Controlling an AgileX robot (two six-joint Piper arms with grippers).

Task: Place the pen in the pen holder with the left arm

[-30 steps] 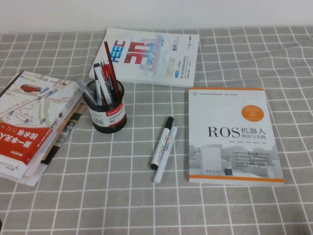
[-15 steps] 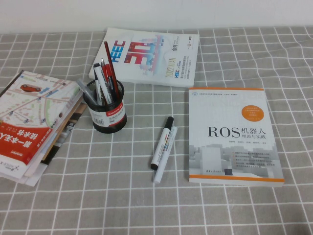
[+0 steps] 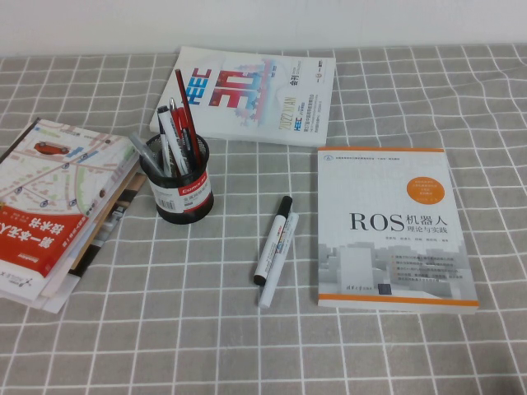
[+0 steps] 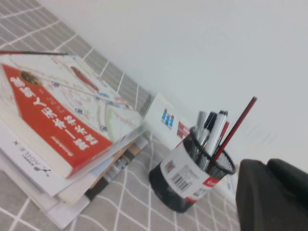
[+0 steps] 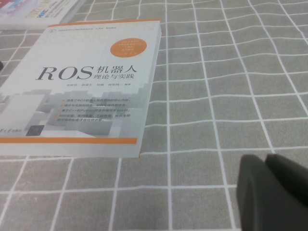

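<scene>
I see a table covered by a grey cloth [image 3: 165,329] with a white grid; a white wall [image 3: 263,20] closes off the far edge.

The pen [image 3: 273,239] lies flat on the cloth near the table's middle, black cap toward the far side, black tail toward me. A white marker [image 3: 278,262] lies alongside it, touching it on its right. The pen holder [image 3: 177,183] stands upright to the pen's left and slightly farther back, apart from it, with several pens and a thin red pen [image 3: 186,108] standing in it.

The left gripper [image 4: 272,195] appears only in the left wrist view, as a dark mass at the frame's corner. It sits low near the table's left side, with the pen holder [image 4: 189,179] ahead of it. The pen is out of that view, so I cannot place the gripper against the pen more closely. I cannot tell its finger state.

The right gripper [image 5: 274,192] appears in the right wrist view, above bare cloth beside the ROS book [image 5: 79,91]. I cannot tell its finger state either.

Boundaries: a stack of books [image 3: 53,210] lies at the left edge, close to the pen holder. A white brochure [image 3: 255,95] lies behind the holder. The ROS book [image 3: 391,226] lies just right of the pen, not touching it. Open cloth runs along the near side of the pen, and a narrower strip separates pen and holder.
</scene>
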